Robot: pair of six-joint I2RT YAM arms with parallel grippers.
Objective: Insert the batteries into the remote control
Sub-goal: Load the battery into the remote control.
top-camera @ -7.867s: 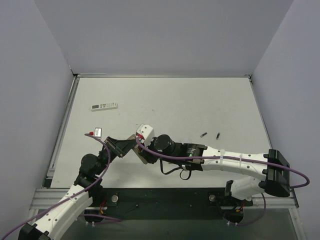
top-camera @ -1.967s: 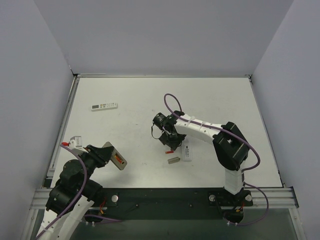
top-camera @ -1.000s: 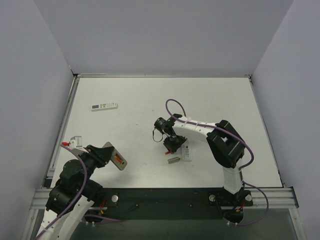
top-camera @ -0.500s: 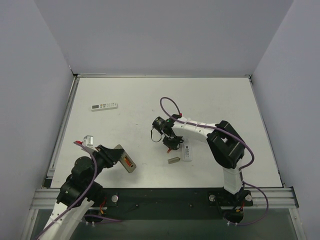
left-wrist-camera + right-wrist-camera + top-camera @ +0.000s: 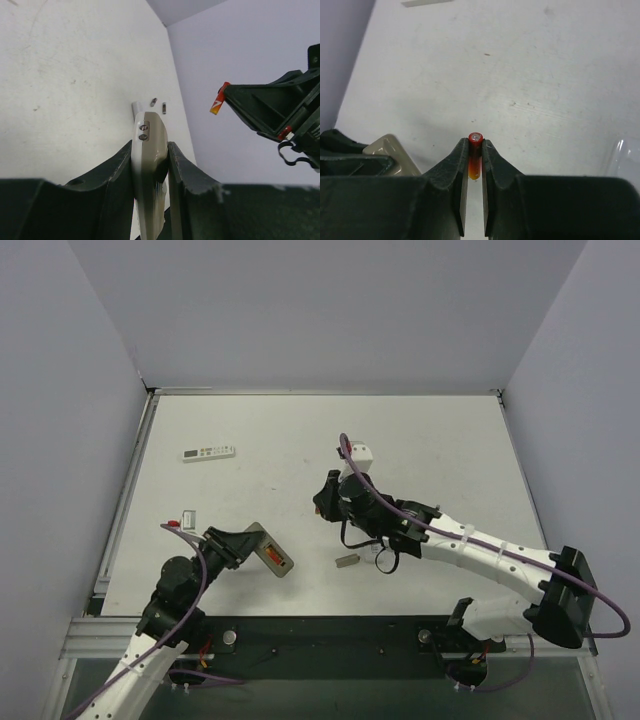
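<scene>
Above the surface [image 5: 420,430], my left end effector [image 5: 238,542] is clamped on the remote control [image 5: 272,555], holding it raised, compartment side up, I judge for loading; my right end effector [image 5: 475,150] pinches one battery [image 5: 475,136], apart from the remote, tip exposed for insertion.

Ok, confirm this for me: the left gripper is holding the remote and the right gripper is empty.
One part is wrong: the right gripper is not empty. The right wrist view shows it shut on a battery, which stands between its fingers. The rest holds: the left gripper is holding the remote.
</scene>
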